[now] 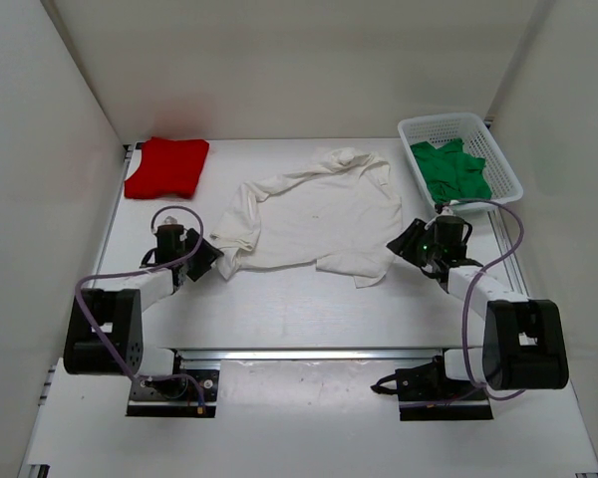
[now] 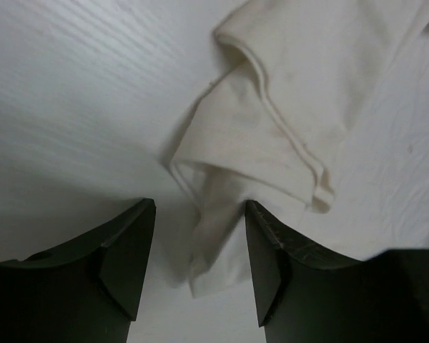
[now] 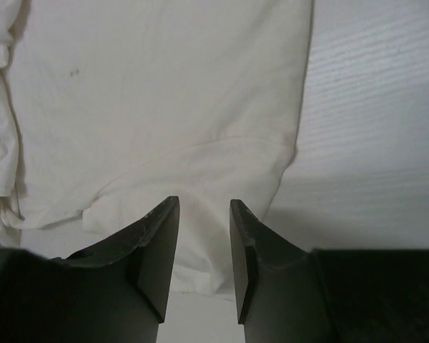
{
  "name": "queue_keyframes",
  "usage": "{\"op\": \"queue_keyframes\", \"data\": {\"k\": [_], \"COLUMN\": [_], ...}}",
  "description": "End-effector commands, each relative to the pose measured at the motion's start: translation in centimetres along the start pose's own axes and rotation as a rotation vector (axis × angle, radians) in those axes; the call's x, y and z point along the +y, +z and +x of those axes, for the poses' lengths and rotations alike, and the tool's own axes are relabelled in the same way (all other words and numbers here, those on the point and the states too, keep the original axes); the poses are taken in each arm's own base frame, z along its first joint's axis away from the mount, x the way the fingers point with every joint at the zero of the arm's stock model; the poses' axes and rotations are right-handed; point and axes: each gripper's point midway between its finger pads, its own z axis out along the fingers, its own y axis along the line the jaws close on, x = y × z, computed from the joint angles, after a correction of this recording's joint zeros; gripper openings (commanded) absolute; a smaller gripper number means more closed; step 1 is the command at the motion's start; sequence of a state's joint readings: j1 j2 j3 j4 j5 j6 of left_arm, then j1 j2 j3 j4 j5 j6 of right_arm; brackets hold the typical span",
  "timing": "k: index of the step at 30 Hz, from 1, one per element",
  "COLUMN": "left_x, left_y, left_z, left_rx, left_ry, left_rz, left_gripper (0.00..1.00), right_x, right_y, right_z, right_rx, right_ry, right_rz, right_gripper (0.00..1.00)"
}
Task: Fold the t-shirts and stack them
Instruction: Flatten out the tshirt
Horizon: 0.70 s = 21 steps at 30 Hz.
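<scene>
**Surface and shirts.** The white shirt [image 1: 314, 214] lies spread but rumpled at the middle of the surface [image 1: 299, 309], its far part bunched and its near hem uneven. The red shirt [image 1: 166, 166] sits folded at the far left corner, well apart from it. It looks like the base of the stack. The green shirt [image 1: 453, 171] lies crumpled in the basket [image 1: 434, 121] at the far right and is not yet folded.

**Left gripper.** The left gripper [image 1: 207, 261] is low at the near left corner of the white shirt. The wrist view shows its jaws well apart, with a folded-over flap of hem lying between them on the surface. The cloth is not pinched.

**Right gripper.** The right gripper [image 1: 404, 244] sits at the near right corner. Its jaws stand at a narrower gap, with the shirt edge passing flat beneath and between them. Nothing is clamped.

**Assessment.** Each gripper is stationed at an opposite near corner, which suits a two-handed lift or spread of one wide cloth. The step in hand appears to be flattening or starting the fold of the white shirt.

**Risk.** The doubled flap on the left could be caught in several layers, which would carry the crease into the fold.
</scene>
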<state>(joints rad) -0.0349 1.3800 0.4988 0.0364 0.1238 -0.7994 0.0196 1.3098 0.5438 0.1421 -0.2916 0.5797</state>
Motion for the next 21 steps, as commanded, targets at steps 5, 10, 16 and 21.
{"op": "queue_keyframes", "data": {"k": [5, 10, 16, 21], "left_x": [-3.6, -2.9, -5.5, -5.2], "left_y": [2.6, 5.3, 4.8, 2.5], "left_z": [-2.3, -3.8, -8.8, -13.6], "left_rx": [-0.046, -0.020, -0.127, -0.235], "left_ry": [0.018, -0.066, 0.015, 0.000], "left_rz": [0.080, 0.079, 0.061, 0.046], "left_gripper": [0.63, 0.11, 0.00, 0.01], "right_x": [-1.2, -1.5, -1.6, -1.9], "right_y": [0.0, 1.4, 2.5, 1.5], "right_z": [3.5, 3.4, 2.6, 1.1], "right_rx": [0.058, 0.074, 0.071, 0.019], "right_ry": [0.013, 0.026, 0.039, 0.020], "right_rz": [0.008, 0.010, 0.009, 0.040], "right_gripper": [0.37, 0.29, 0.01, 0.00]}}
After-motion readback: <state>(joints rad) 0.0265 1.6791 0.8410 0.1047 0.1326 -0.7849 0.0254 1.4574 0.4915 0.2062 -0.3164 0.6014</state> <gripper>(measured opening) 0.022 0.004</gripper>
